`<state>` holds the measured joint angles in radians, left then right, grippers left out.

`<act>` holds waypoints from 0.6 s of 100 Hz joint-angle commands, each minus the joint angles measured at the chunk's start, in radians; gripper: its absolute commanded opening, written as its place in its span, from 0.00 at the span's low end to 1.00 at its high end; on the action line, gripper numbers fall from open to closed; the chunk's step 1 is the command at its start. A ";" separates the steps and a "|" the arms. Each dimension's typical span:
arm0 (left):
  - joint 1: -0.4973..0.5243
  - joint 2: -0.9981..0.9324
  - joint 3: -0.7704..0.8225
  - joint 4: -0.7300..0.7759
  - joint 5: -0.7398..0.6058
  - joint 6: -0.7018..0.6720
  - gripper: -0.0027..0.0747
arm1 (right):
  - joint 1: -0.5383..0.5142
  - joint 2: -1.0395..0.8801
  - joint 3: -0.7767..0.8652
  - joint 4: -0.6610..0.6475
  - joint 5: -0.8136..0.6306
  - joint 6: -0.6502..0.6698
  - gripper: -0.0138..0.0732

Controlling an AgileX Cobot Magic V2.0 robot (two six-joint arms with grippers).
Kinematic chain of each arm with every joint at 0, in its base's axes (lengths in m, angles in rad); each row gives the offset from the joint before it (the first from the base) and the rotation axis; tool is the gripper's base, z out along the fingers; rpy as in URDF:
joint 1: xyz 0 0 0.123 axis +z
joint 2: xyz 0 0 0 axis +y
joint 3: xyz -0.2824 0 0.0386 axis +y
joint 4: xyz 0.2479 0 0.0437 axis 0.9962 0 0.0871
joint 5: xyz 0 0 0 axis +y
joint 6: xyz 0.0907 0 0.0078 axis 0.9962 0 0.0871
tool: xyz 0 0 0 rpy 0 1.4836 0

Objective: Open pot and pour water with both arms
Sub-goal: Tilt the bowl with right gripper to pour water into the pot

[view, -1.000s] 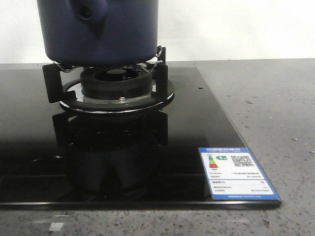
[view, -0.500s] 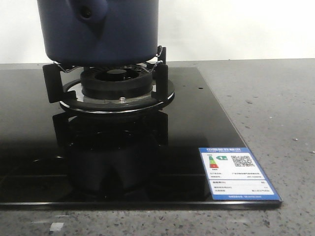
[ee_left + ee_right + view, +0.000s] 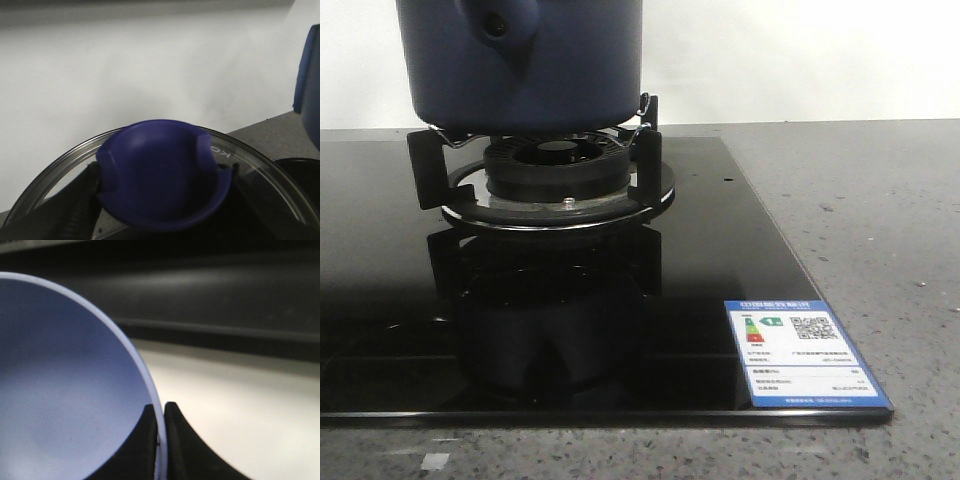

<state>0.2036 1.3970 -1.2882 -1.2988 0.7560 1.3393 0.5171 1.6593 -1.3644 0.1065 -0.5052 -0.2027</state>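
Fingers (image 3: pixel 150 440) of the right gripper (image 3: pixel 159 440) pinch narrow on the thin pale rim of one light-blue bowl (image 3: pixel 65 385), one dark finger inside the rim, one outside, both touching it. Outside the outer finger lies open pale surface, with a dark band beyond. Left gripper (image 3: pixel 160 200): dark fingers (image 3: pixel 85 200) sit either side of a navy-blue knob (image 3: pixel 162 172) on one round glass lid (image 3: pixel 250 167), close against the knob; actual contact cannot be told, since the tips are hidden behind the knob. Beyond the lid is bare white wall, open room; a blue edge of the bowl (image 3: pixel 310 85) shows off to one side of these fingers, apart from the lid. Front view shows neither gripper. One pot (image 3: pixel 520 60) stands upright on the black trivet (image 3: pixel 645 150) of a single burner (image 3: pixel 558 175), handle stub with its round hole facing the camera, top cut off by the frame. Black glass hob (image 3: pixel 700 280) ends in a straight front edge; grey speckled counter (image 3: pixel 860 220) lies open beside it. One blue-bordered energy label (image 3: pixel 805 352) sits at the hob's near corner.
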 commanded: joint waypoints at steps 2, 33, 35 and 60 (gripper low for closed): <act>0.000 -0.038 -0.038 -0.087 -0.004 -0.007 0.54 | 0.001 -0.042 -0.029 -0.010 -0.148 -0.004 0.11; 0.000 -0.038 -0.038 -0.088 0.000 -0.007 0.54 | 0.001 -0.012 -0.027 -0.012 -0.186 -0.002 0.11; 0.000 -0.038 -0.038 -0.088 0.000 -0.007 0.54 | 0.001 -0.012 -0.026 -0.012 -0.197 -0.002 0.11; 0.000 -0.038 -0.038 -0.088 0.000 -0.007 0.54 | 0.001 -0.012 0.052 -0.044 -0.420 -0.002 0.11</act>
<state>0.2036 1.3970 -1.2882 -1.2988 0.7645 1.3393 0.5171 1.6972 -1.3054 0.0926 -0.7756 -0.2027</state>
